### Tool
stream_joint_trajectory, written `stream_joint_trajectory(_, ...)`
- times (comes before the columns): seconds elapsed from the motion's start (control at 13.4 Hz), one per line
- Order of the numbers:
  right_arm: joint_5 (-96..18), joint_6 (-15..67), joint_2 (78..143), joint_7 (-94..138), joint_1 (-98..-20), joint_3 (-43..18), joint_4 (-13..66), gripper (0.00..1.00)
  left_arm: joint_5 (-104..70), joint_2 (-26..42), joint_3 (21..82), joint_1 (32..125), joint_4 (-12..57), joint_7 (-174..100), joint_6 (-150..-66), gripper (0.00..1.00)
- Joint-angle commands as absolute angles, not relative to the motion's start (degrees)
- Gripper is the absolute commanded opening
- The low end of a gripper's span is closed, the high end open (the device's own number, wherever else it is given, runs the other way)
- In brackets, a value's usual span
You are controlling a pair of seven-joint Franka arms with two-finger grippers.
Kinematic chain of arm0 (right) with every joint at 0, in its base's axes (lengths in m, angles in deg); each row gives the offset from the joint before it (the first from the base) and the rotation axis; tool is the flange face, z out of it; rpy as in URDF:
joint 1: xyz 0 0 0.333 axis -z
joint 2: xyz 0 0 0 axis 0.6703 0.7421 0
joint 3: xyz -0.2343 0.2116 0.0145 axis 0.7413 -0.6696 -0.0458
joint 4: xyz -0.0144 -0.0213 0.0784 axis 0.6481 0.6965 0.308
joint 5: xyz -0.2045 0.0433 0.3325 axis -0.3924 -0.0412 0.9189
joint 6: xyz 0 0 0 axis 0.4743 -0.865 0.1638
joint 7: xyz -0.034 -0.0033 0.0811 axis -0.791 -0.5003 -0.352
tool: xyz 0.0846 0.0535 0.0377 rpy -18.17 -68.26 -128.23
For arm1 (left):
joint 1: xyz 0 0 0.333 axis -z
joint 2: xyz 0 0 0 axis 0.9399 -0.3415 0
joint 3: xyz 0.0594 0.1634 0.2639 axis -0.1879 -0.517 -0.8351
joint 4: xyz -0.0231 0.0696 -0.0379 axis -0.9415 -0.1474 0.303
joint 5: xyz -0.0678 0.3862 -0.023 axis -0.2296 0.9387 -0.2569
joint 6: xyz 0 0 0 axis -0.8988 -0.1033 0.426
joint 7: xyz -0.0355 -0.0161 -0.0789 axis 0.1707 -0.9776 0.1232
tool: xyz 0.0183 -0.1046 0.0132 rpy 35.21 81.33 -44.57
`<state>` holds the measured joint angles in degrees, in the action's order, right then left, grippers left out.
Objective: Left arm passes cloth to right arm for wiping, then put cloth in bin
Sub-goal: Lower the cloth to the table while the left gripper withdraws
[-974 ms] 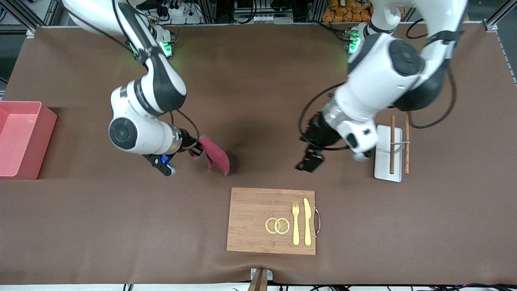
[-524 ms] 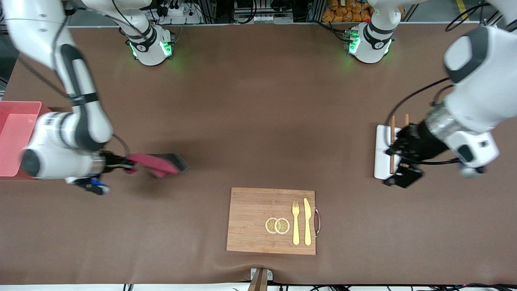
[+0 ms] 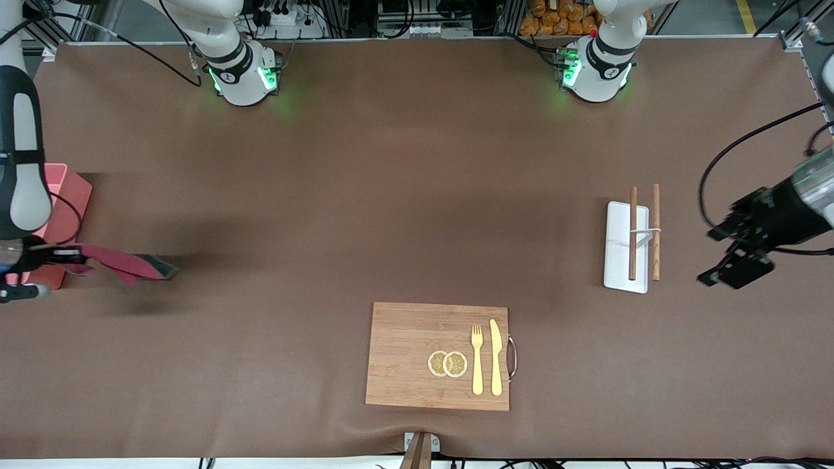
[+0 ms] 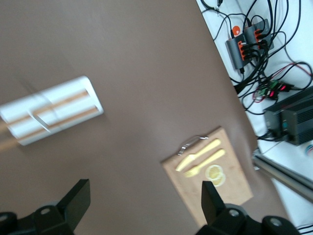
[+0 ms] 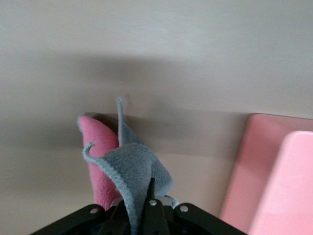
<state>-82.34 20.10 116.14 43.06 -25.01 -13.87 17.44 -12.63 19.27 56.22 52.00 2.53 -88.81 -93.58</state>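
Note:
The cloth, maroon with a dark grey underside, trails out from my right gripper, which is shut on one end of it just beside the pink bin. The right wrist view shows the cloth bunched and pinched in the right gripper, with the bin close by. My left gripper is open and holds nothing, up over the table at the left arm's end, past the white rack. In the left wrist view only bare table and part of the cutting board lie between the spread fingers of the left gripper.
A white rack with two wooden rods stands toward the left arm's end. A wooden cutting board with a yellow fork, knife and two lemon slices lies near the front camera. The right arm's forearm covers part of the bin.
The right arm has swung the cloth from mid-table to beside the bin. The left arm has swung away past the rack toward its own end, gripper still open.

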Motion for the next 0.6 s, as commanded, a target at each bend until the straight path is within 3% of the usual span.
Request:
stream_joint_trajectory(0.0, -85.1, 19.8, 118.0, 47.7, -24.0, -15.1, 13.6, 0.0, -13.8, 24.6, 42.8, 60.2, 4.5, -75.9, -87.6, 1.0)
stream_joint_trajectory(0.15, -82.8, 20.5, 118.9, 43.4, -25.1, -15.5, 15.9, 0.0, -15.8, 29.2, 32.6, 66.7, 8.1, -64.3, -85.3, 1.0)
stream_joint_trajectory(0.52, -72.2, 18.6, 119.1, 26.9, -35.3, -15.6, 20.9, 0.0, -9.9, 33.2, 30.9, 71.1, 10.0, -41.5, -81.0, 1.0)
